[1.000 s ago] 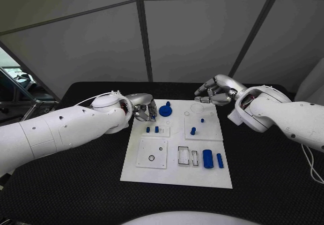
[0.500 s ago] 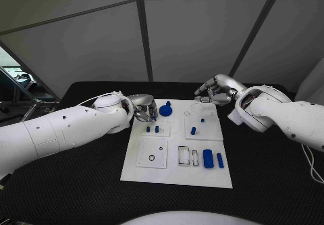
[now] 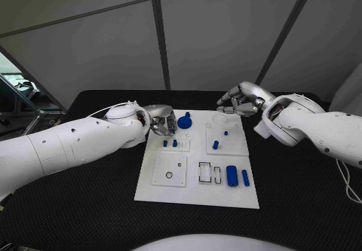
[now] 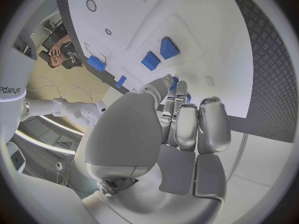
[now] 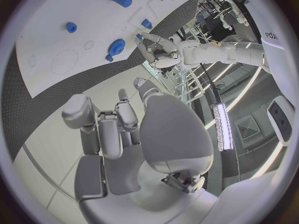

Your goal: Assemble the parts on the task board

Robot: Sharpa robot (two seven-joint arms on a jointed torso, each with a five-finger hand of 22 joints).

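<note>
The white task board (image 3: pixel 198 194) lies mid-table. My left hand (image 3: pixel 161 124) hovers over its far left corner, fingers curled, and pinches a small blue part (image 4: pixel 175 82) between thumb and fingertips. Just beside that hand stands a round blue knob (image 3: pixel 184 123). Two blue pegs (image 3: pixel 170 143) stand in the plate below it, and two more pegs (image 3: pixel 216 145) stand further right. A blue cylinder (image 3: pixel 232 176) and a thin blue bar (image 3: pixel 245 178) lie near the front right. My right hand (image 3: pixel 240 102) hangs above the board's far right edge, fingers curled in on nothing.
The black table (image 3: pixel 83 209) surrounds the board on all sides. A square plate with a small ring (image 3: pixel 170 175) sits at the board's front left, beside rectangular slots (image 3: pixel 205 172). Grey wall panels (image 3: pixel 218 42) stand behind the table.
My left hand has edged slightly further over the board's far left corner. The right hand and the parts on the board have stayed put.
</note>
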